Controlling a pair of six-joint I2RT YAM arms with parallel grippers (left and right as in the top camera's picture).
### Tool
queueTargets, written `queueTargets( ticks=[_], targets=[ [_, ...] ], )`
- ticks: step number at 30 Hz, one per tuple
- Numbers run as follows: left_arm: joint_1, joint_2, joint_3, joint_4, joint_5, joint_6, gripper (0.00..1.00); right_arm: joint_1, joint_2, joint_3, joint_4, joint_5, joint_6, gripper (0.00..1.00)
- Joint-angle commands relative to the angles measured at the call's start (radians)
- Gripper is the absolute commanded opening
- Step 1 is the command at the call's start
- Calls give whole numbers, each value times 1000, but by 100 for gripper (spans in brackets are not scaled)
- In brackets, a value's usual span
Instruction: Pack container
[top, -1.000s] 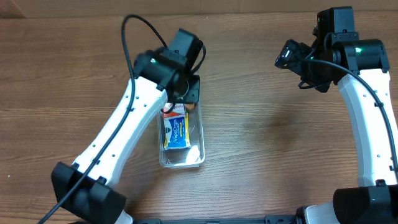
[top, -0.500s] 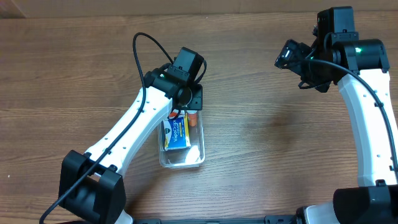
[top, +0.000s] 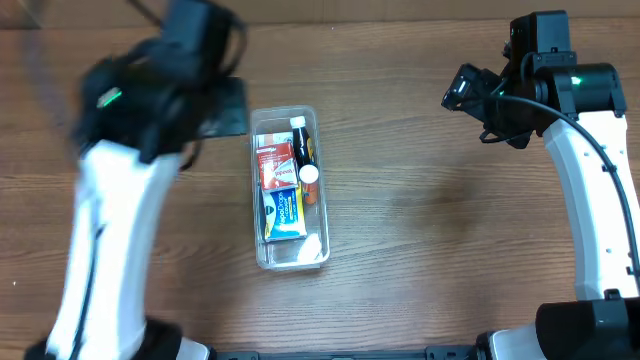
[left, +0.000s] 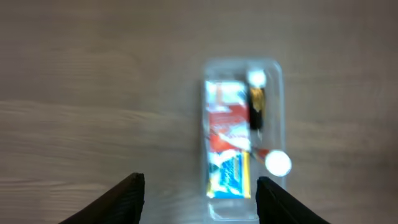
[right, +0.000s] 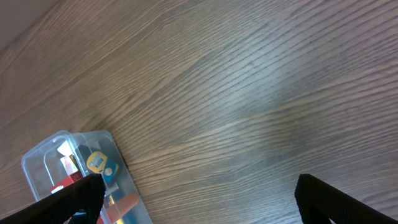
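The clear plastic container (top: 318, 255) lies lengthwise at the table's middle. In it are a red box (top: 274, 160), a blue and yellow box (top: 283, 213), a black tube with a white cap (top: 301, 142) and an orange piece with a white round cap (top: 310, 178). It also shows in the left wrist view (left: 278, 87) and the right wrist view (right: 43, 152). My left gripper (left: 200, 202) is open and empty, raised to the upper left of the container and blurred. My right gripper (right: 199, 196) is open and empty, high at the far right.
The table (top: 430, 210) is brown wood. The left arm (top: 110, 230) stands along the left side, the right arm (top: 590, 190) along the right edge.
My left arm has pulled up and away to the left from over the container, uncovering the red box, black tube and orange piece inside. The right arm has not moved.
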Motion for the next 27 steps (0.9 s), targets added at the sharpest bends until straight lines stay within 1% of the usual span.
queueTargets(
  ticks=[1, 2, 3, 4, 6, 7, 9, 10, 12, 14, 15, 16, 17, 18, 19, 20, 21, 22, 23, 24, 25, 27],
  targets=[
    [-35, -285, 53, -59, -169, 39, 59, -2, -4, 8, 5, -1, 4, 100],
    [-49, -386, 34, -65, -196, 37, 60, -2, -4, 8, 5, -1, 4, 100],
    [-53, -484, -16, -43, -211, 37, 64, -2, -4, 8, 5, -1, 4, 100],
    [-53, -568, -92, -11, -227, 37, 68, -2, -4, 8, 5, -1, 4, 100],
    [-53, -719, -322, 75, -250, 37, 73, -2, -4, 8, 5, -1, 4, 100],
    [-52, -799, -499, 146, -249, 11, 100, -2, -4, 8, 5, -1, 4, 100],
    [-52, -843, -662, 209, -206, -99, 100, -2, -4, 8, 5, -1, 4, 100],
    [-52, -841, -733, 201, -187, -109, 100, -2, -4, 8, 5, -1, 4, 100],
    [-52, -826, -817, 180, -206, -77, 100, -2, -4, 8, 5, -1, 4, 100],
    [-52, -843, -993, 295, -271, -71, 100, -2, -4, 8, 5, -1, 4, 100],
    [-52, -859, -1034, 336, -271, -70, 100, -2, -4, 8, 5, -1, 4, 100],
    [-52, -889, -1097, 414, -270, -53, 100, -2, -4, 8, 5, -1, 4, 100],
    [-45, -936, -1185, 545, -251, 11, 100, -2, -4, 8, 5, -1, 4, 100],
    [-21, -982, -1270, 674, -198, 90, 100, -2, -4, 8, 5, -1, 4, 100],
    [37, -1040, -1366, 811, -90, 188, 100, -2, -4, 8, 5, -1, 4, 100],
    [97, -1081, -1433, 887, 8, 248, 100, -2, -4, 8, 5, -1, 4, 100],
    [148, -1115, -1488, 932, 92, 280, 100, -2, -4, 8, 5, -1, 4, 100],
    [219, -1178, -1572, 962, 178, 287, 100, -2, -4, 8, 5, -1, 4, 100],
    [255, -1232, -1631, 963, 214, 285, 100, -2, -4, 8, 5, -1, 4, 100],
    [268, -1278, -1676, 962, 225, 285, 100, -2, -4, 8, 5, -1, 4, 100],
    [269, -1374, -1756, 963, 224, 285, 100, -2, -4, 8, 5, -1, 4, 100],
    [269, -1505, -1846, 962, 224, 285, 100, -2, -4, 8, 5, -1, 4, 100]
  ],
)
